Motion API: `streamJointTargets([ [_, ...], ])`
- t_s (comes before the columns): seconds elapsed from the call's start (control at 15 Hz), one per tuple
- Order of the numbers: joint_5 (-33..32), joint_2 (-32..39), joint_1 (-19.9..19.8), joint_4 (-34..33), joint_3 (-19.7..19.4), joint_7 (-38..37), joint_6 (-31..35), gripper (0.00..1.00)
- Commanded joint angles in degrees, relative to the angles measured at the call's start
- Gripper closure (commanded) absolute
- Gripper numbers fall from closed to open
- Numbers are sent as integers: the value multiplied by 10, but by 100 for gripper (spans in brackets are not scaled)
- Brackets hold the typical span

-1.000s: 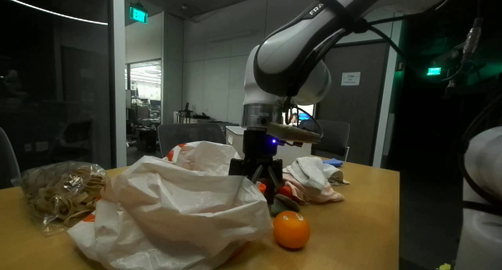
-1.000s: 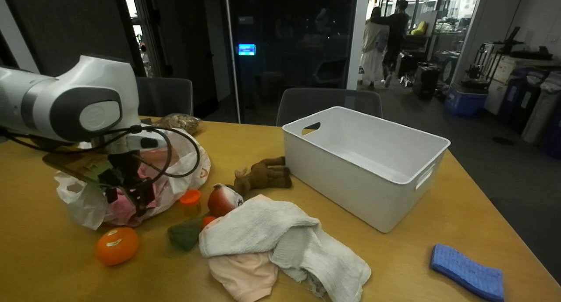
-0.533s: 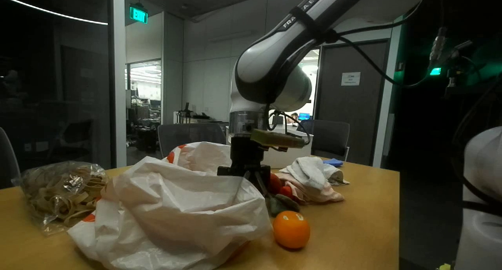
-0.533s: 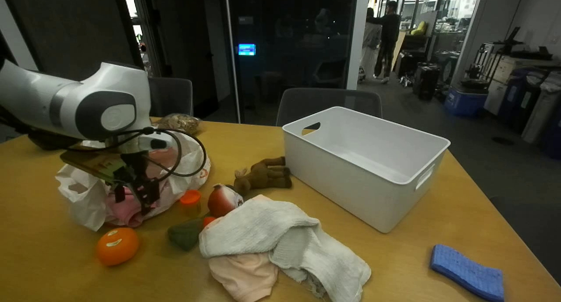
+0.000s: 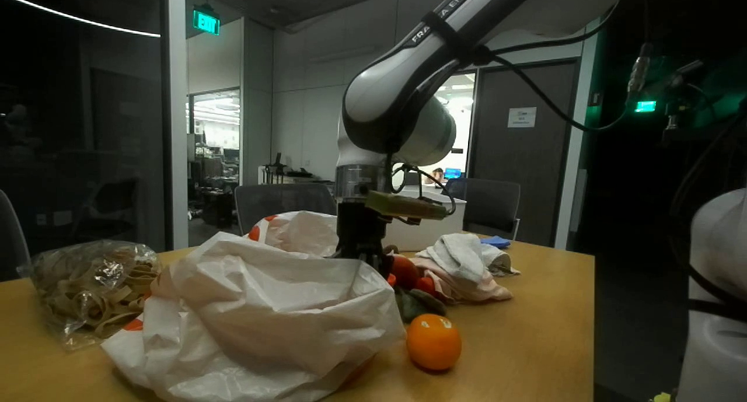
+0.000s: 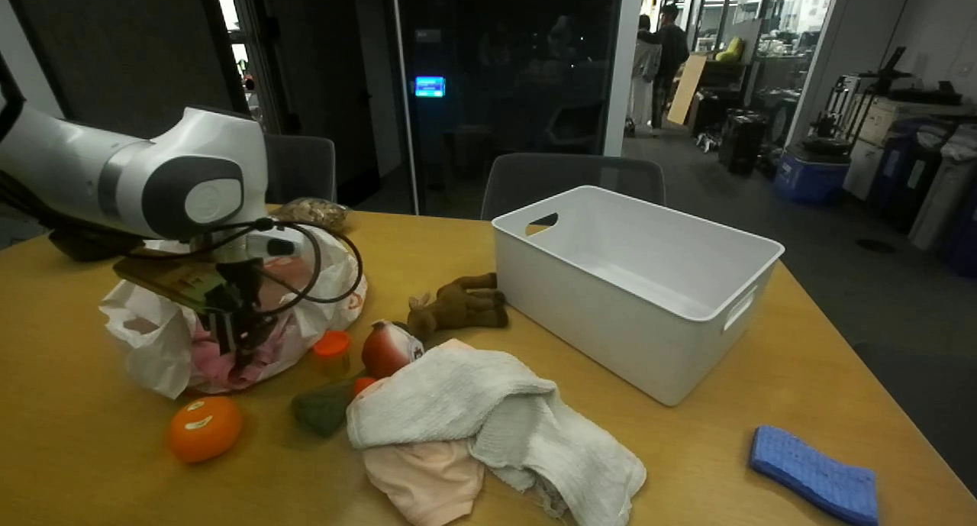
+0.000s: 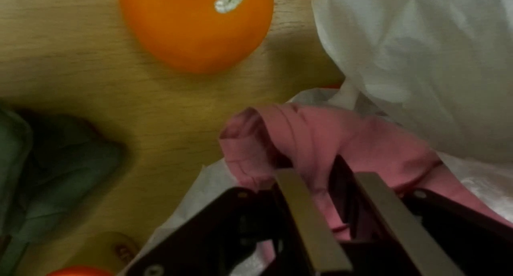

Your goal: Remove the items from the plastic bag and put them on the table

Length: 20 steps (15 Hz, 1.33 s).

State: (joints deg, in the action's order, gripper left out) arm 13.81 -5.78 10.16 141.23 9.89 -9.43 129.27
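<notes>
Step in hand, as I judge it: taking a soft piece out of the bag. The slumped white plastic bag with orange-red marks (image 5: 257, 320) lies on the light tan wooden bench (image 6: 687, 465), and a crumpled pink fabric piece (image 7: 360, 140) sits in its mouth; in the wrist view one folded end reaches just past the lip. The black hand (image 7: 326, 176) is down at that mouth, its two fingers (image 7: 308, 216) near each other with a fold of the pink between them — whether they grip it or only straddle it, I cannot tell. Other items are already out: in an exterior view the round orange fruit with pale stickers (image 6: 204, 429), the dark green soft-looking piece (image 6: 324, 409), the red-and-white onion-shaped piece (image 6: 388, 349) and a small red rounded piece (image 6: 364, 385), partly hidden by the white textured towel (image 6: 496, 404), all lie on the bench. The bag's inside beyond the fabric is hidden, so the remaining count stays open. Next move, judged: make sure of the pinch, then lift and draw the fabric over the lip slowly — thin plastic may catch and drag along. Set-down should clear the orange fruit, just beside the bag and likely to roll if brushed.
</notes>
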Motion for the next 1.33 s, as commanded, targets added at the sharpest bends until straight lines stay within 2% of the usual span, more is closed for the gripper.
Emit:
streamJointTargets([
  [0.0, -6, 5, -3, -16, -2, 0, -12, 93],
  [0.13, -8, 0, -4, -14, -2, -3, -10, 96],
  [0.2, -17, -7, -5, -12, -1, -9, -7, 91],
  [0.33, -30, -27, -5, -9, 1, -13, -2, 91],
  [0.8, -122, -159, -9, 11, 14, -30, 45, 92],
  [1.27, -113, -307, -38, 37, -7, -53, 94, 92],
])
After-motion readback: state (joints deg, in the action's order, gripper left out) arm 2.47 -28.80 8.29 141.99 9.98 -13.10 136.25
